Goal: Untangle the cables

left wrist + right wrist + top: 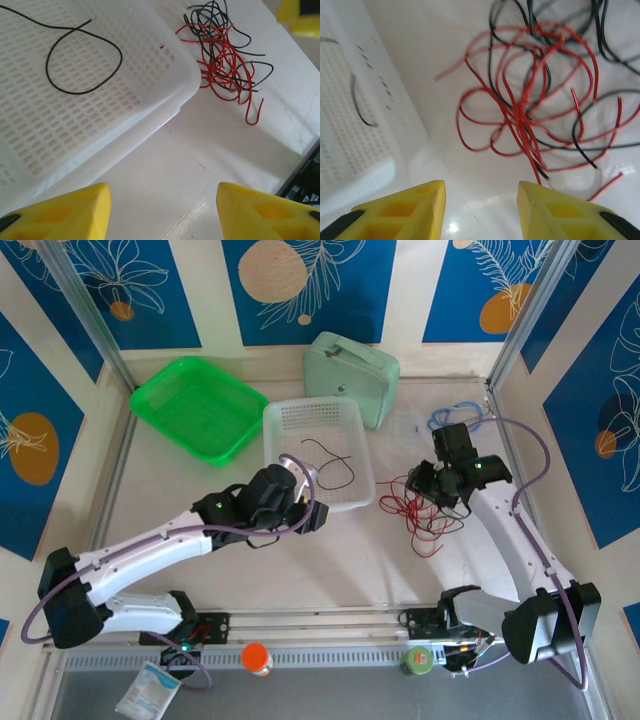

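Cream walls carry blue panels with white leaf drawings and orange discs. The pale, glossy surface gleams under bright, even light.

Tangle of thin flexible wires: recorded as red and black. Single thin wire loop: black. Slotted plastic basket: white, patterned with slot rows. Shallow plastic tray: bright green. Wall panels: blue, patterned with white leaf outlines and orange discs.

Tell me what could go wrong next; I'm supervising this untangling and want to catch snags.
The red and black wires cross many times, so the open right hand above them may lift several together. They lie close beside the white basket; a pull could snag its corner.
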Tool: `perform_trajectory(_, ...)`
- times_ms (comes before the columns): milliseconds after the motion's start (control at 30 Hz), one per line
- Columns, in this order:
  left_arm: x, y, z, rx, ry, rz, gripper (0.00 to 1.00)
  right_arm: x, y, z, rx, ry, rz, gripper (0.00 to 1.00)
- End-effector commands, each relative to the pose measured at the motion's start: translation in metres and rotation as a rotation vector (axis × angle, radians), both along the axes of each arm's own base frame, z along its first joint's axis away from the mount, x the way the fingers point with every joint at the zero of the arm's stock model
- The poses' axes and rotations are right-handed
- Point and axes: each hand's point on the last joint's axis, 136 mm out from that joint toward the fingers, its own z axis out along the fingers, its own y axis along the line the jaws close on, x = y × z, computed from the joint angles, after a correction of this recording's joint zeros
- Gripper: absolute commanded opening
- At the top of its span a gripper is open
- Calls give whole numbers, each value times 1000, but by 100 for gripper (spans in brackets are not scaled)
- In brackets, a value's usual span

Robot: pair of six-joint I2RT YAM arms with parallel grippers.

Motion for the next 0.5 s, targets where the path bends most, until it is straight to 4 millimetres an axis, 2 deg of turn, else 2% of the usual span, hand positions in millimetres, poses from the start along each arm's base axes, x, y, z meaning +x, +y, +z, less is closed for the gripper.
perform_trajectory(0,-2,-23,23,-80,-31,-63,57,-17,6,-21,52,65,-9,40)
perform_trajectory(100,-4,-30,22,-92,-22,-80,57,-28,2,-44,43,106,-37,38)
perform_trajectory(233,-9,-37,19,-99,-9,-97,57,-33,-6,-59,4,122,-69,35)
perform_trajectory(467,-12,-46,15,-101,4,-114,56,-22,-8,-72,-24,138,-74,32)
